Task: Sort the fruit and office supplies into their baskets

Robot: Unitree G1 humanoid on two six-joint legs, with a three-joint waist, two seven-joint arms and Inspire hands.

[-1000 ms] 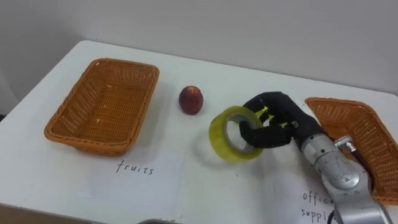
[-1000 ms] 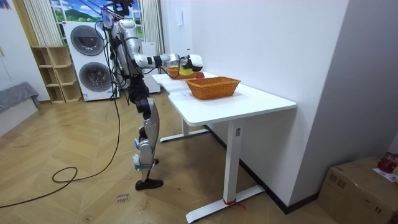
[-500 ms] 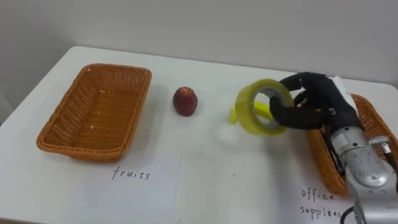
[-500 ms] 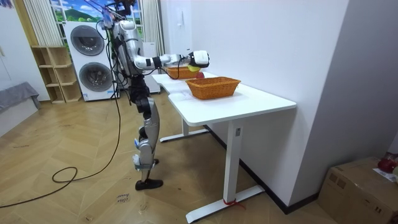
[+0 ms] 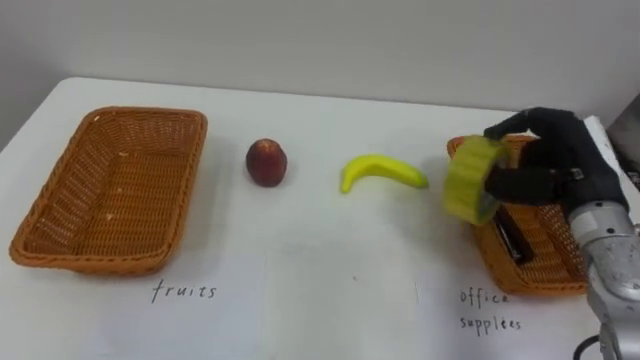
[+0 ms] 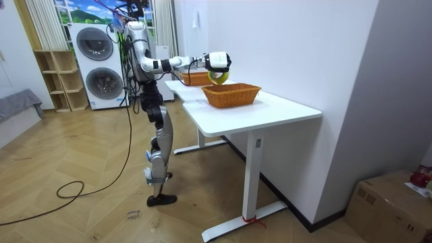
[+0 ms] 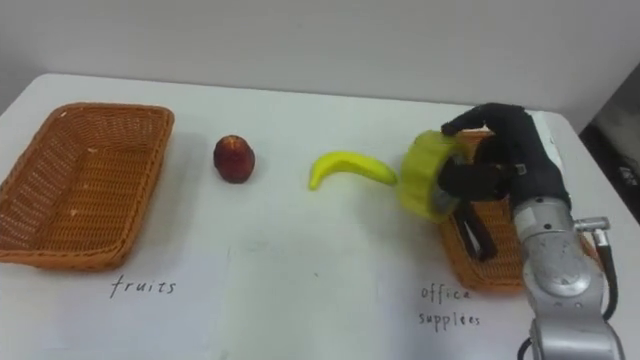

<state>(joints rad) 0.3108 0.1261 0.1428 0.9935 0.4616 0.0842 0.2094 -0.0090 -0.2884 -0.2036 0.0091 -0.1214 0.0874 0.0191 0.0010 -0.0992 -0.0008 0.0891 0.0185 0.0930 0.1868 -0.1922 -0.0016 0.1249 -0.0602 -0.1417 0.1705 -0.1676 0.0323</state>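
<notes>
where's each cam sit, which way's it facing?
Left eye view: on the robot's head, looking down at the white table; the right robot hand and forearm show, curled round the yellow tape roll at the right basket.
Right eye view: same head, same downward look, slightly offset; same hand and forearm.
Room view: stands on the floor off the table's near end; whole robot standing, washing machines behind.
Shared: eye views both show the left basket, red fruit, banana; all three the tape.
</notes>
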